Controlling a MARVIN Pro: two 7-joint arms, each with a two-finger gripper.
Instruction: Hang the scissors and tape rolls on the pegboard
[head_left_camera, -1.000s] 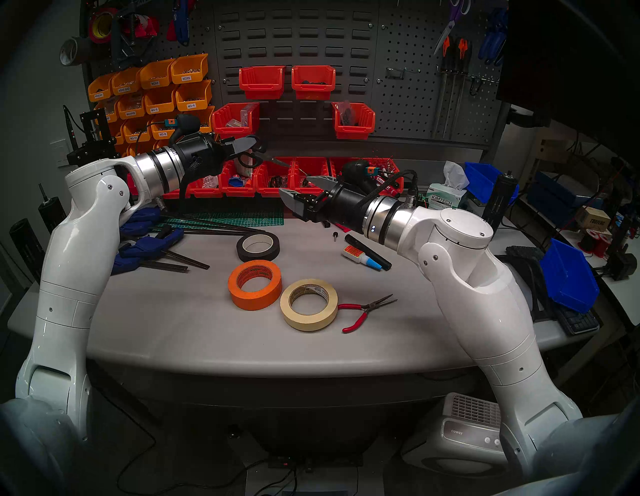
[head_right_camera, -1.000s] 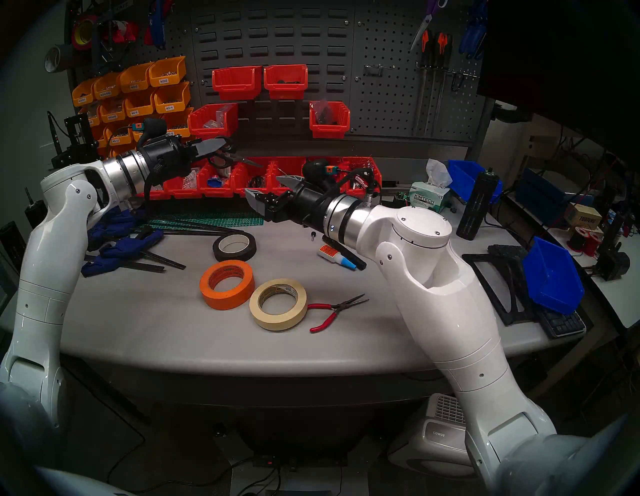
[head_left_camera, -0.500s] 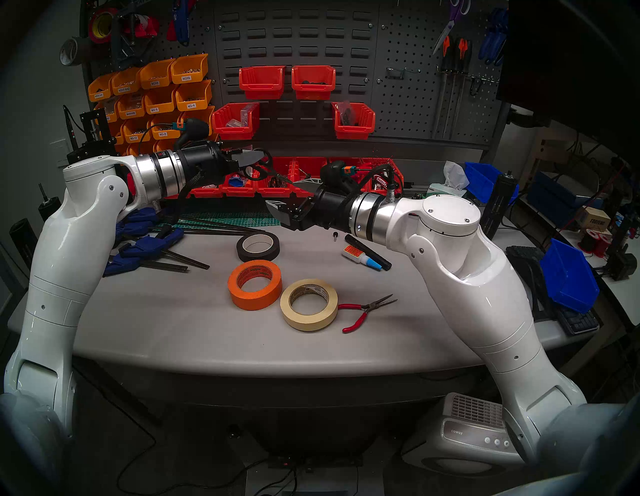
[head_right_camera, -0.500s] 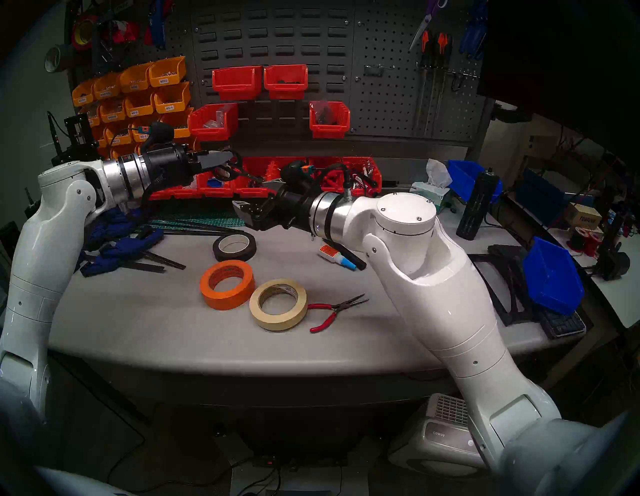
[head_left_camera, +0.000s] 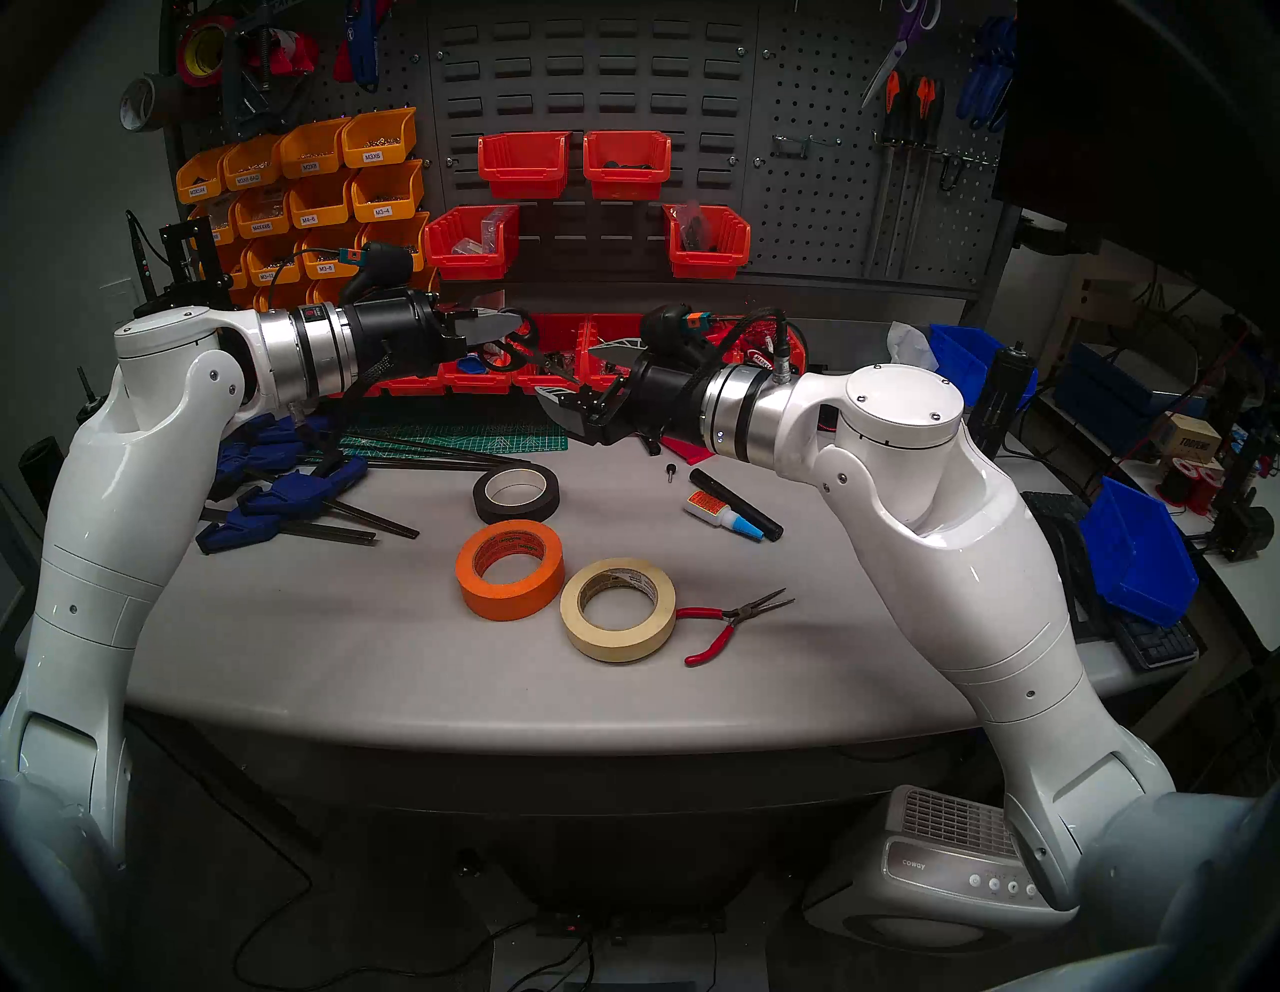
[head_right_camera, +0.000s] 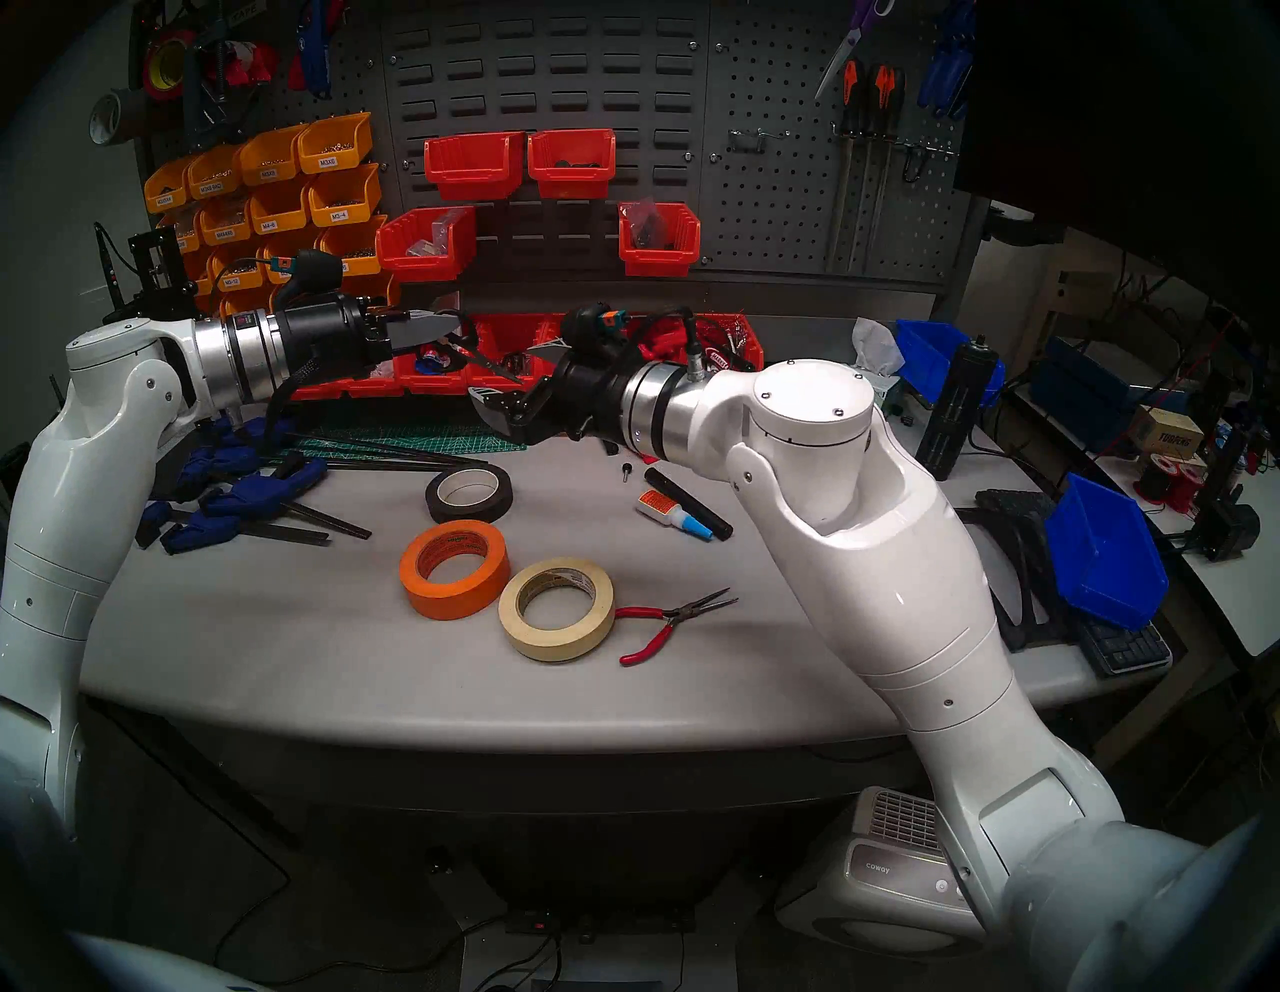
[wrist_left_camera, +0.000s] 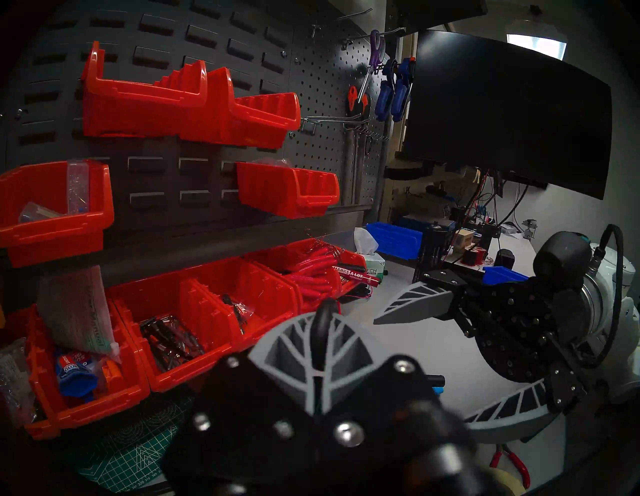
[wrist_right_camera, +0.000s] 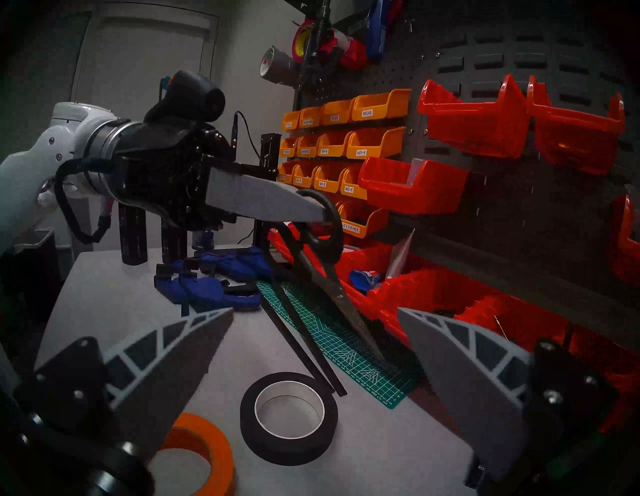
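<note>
One scissors (wrist_right_camera: 313, 263), three tape rolls (head_left_camera: 509, 568) (head_left_camera: 618, 608) on the table, one pegboard (head_left_camera: 817, 201)

Left gripper (head_left_camera: 509, 324) rolled; scissors (head_left_camera: 530, 346) now hang blades-down toward right gripper (head_left_camera: 578, 388), which shifted slightly leftward.

scissors (wrist_right_camera: 322, 273): black plastic loops, dull metal blades | arm shells (head_left_camera: 970, 575): glossy white | tabletop (head_left_camera: 388, 658): matt grey

Both head views look down and forward over the bench (head_left_camera: 388, 665) toward the far pegboard (head_left_camera: 817, 201). Each wrist view looks level along its own pincer, close up; both share the red bins (wrist_left_camera: 221, 311) and the opposite arm.
</note>
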